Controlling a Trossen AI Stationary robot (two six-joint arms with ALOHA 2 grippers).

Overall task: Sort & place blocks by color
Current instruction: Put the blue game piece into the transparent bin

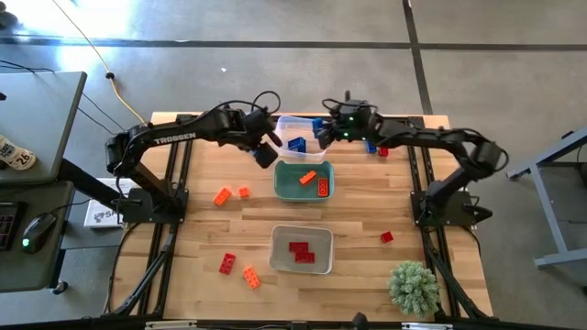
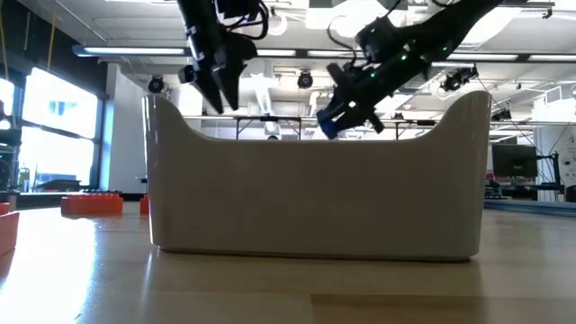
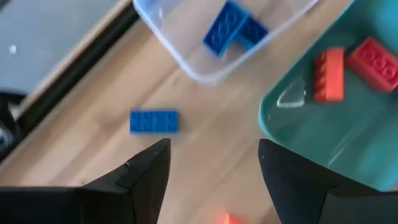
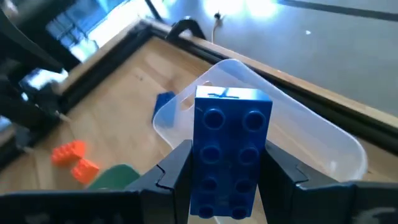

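Note:
My right gripper point(image 1: 323, 136) is shut on a blue brick point(image 4: 231, 152) and hangs over the clear bin point(image 4: 298, 134), which holds two blue bricks point(image 1: 296, 143). My left gripper point(image 3: 214, 149) is open and empty. It hovers above the table to the left of the clear bin point(image 3: 205, 62) and the teal bin point(image 3: 292, 137). One more blue brick point(image 3: 153, 121) lies flat on the wood beside the clear bin. The teal bin point(image 1: 284, 183) holds an orange brick point(image 1: 308, 177) and a red brick point(image 1: 323, 188). Red bricks point(image 1: 300, 251) lie in the grey bin point(image 1: 280, 240). My right gripper pinches the blue brick between its two fingers, one on each long side point(image 4: 199, 168), near one end of the brick. The studded face is turned toward the wrist camera. In the low view the brick point(image 2: 329, 122) is lifted clear, above the bins.
Loose bricks lie on the table: two orange point(image 1: 223, 195) point(image 1: 244, 192) to the left of the teal bin, one red point(image 1: 227, 264) and one orange point(image 1: 250, 277) near the front left, red ones point(image 1: 386, 236) point(image 1: 382, 151) on the right. A small green plant point(image 1: 414, 287) stands at the near right corner.

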